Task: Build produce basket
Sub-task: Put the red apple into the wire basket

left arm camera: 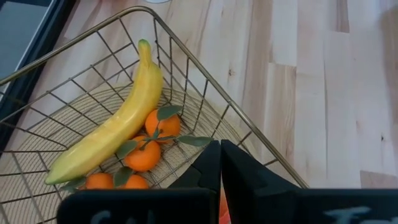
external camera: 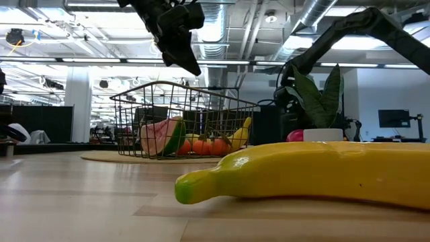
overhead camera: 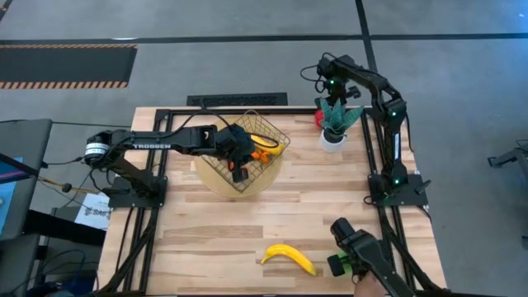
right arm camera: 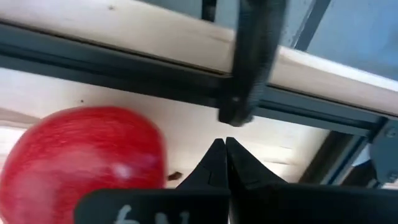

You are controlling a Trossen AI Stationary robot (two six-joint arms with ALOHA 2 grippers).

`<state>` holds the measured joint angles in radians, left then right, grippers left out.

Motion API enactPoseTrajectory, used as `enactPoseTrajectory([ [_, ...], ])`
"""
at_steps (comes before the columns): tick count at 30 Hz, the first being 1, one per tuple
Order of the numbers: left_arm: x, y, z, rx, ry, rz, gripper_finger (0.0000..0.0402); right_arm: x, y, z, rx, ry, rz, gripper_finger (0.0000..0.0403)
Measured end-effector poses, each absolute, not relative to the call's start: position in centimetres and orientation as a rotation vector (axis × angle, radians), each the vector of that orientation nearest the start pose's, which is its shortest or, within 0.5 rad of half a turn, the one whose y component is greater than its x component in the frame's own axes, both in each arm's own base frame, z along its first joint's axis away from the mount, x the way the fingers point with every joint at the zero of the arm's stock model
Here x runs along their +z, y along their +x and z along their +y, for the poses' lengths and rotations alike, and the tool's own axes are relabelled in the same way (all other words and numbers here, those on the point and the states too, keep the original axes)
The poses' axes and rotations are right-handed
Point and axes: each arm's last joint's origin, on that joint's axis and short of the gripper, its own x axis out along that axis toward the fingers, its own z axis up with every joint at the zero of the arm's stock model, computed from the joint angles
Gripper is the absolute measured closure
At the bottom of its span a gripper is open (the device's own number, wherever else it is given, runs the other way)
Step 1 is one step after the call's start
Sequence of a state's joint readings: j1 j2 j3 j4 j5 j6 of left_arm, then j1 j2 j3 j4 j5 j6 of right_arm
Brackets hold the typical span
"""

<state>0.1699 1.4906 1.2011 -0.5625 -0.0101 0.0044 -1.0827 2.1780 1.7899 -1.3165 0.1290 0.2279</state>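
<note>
The basket (overhead camera: 247, 157) sits on a round tan mat (overhead camera: 216, 183) near the far side of the table (overhead camera: 272, 223). Inside it lie a banana (left arm camera: 115, 121) and small oranges (left arm camera: 142, 155). The left gripper (overhead camera: 240, 169) hangs just above the basket, fingers pressed together and holding nothing. Another banana (overhead camera: 290, 256) lies well away from the basket, by the table's near edge. The right gripper (right arm camera: 225, 144) is clenched and empty, beside a red apple (right arm camera: 78, 155) behind the potted plant (overhead camera: 336, 120), off to the basket's right.

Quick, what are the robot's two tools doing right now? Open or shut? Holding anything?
Left tool: shut, holding nothing, over the basket.
Right tool: shut, holding nothing, beside the red apple.
</note>
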Motion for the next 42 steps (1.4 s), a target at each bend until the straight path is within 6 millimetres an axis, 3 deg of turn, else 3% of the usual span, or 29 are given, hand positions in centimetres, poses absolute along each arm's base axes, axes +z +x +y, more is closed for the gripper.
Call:
enactPoseTrajectory([
  [12,28.1,30.9,5.7,0.165,-0.055,0.852,0.0401,17.9,22.7,-33.9,-0.957,0.954,1.480,0.0403],
  [25,28.1,30.9,5.7,0.165,-0.054,0.852,0.0401,17.9,28.4,-29.4,-0.681,0.932,1.478,0.0403],
  [31,28.1,30.9,5.7,0.165,-0.054,0.852,0.0401,18.0,30.6,-27.7,-0.607,0.841,1.476,0.0403],
  [36,28.1,30.9,5.6,0.151,-0.061,0.851,0.0401,20.0,30.8,-29.0,-0.695,0.743,1.429,0.0403],
  [42,28.1,30.9,5.6,0.150,-0.070,0.850,0.0401,26.5,30.1,-32.1,-0.829,0.645,1.241,0.0403],
])
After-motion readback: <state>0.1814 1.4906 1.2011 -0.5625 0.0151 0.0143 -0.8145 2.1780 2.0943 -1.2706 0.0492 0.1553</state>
